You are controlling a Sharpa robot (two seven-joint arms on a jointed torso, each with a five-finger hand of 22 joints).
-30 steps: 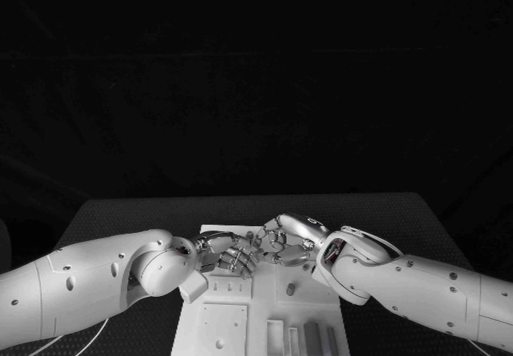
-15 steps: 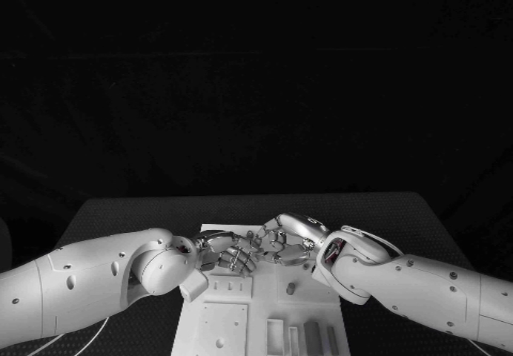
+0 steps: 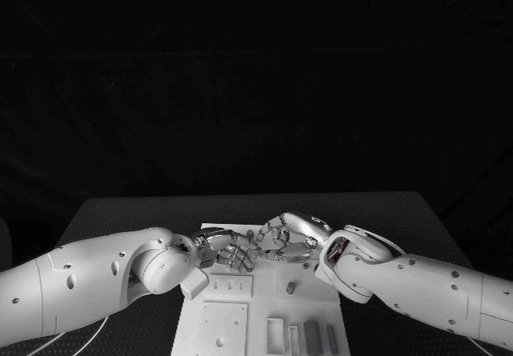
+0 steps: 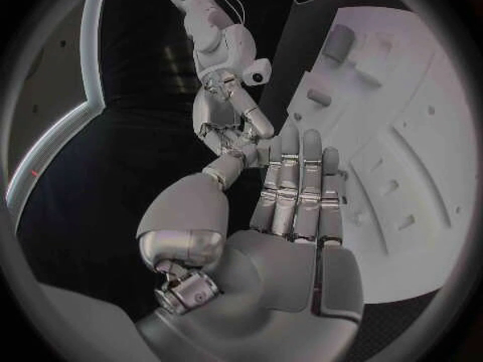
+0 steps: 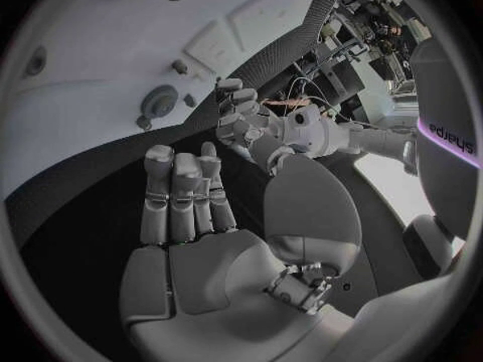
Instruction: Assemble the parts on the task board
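1. both hands meet over the far end of the task board (image 3: 230, 326), which lies in the middle of the black table (image 3: 118, 215), long side running toward the robot.
2. left hand (image 3: 222, 251) comes in from the left with fingers curled toward the right hand; in its wrist view the fingers (image 4: 300, 187) lie straight and close together and the thumb tip touches the other hand's fingertips. nothing visible in its hold, but whether something small sits between the two hands, cannot tell.
3. right hand (image 3: 283, 239) comes in from the right, knuckles up, fingers bent toward the left hand. in its wrist view the fingers (image 5: 179, 195) are straight, side by side, palm bare. whether it pinches anything at the tips, cannot tell.
4. fingertips of the two hands touch or nearly touch above the board's far end.
5. parts: a dark block (image 3: 312, 334) stands on the near end of the board on the right side, and a small round peg (image 3: 290, 287) sits further out near the right arm, both apart from the hands.
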